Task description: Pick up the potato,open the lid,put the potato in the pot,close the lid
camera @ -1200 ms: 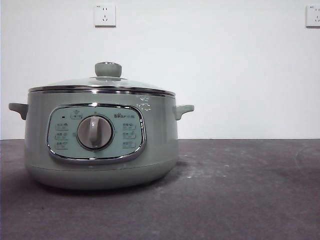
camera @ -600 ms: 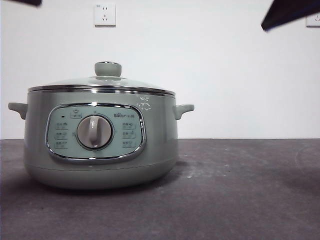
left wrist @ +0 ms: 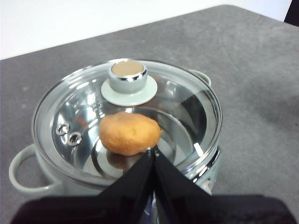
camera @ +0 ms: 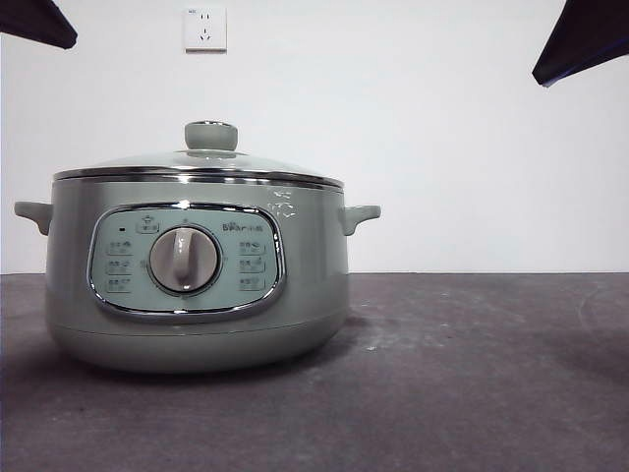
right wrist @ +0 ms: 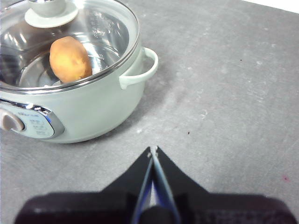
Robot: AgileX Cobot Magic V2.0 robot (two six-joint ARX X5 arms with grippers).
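The potato point(left wrist: 129, 133), matte orange-brown and oval, is lying inside the pot point(camera: 197, 285) under the domed glass lid point(left wrist: 126, 112), so you are looking at a finished task. Both arms are now edging into the front view's top corners, absent a second ago. Your left gripper point(left wrist: 153, 150) and right gripper point(right wrist: 153, 149) are hanging pinched together, empty, above the grey counter point(right wrist: 224, 93).

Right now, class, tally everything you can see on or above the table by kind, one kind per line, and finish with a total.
Pot: 1
Lid, sitting closed on the pot: 1
Potato, inside the pot under the glass: 1
End effectors, both shut and holding nothing: 2, left end effector and right end effector
Wall sockets: 1
Total: 6
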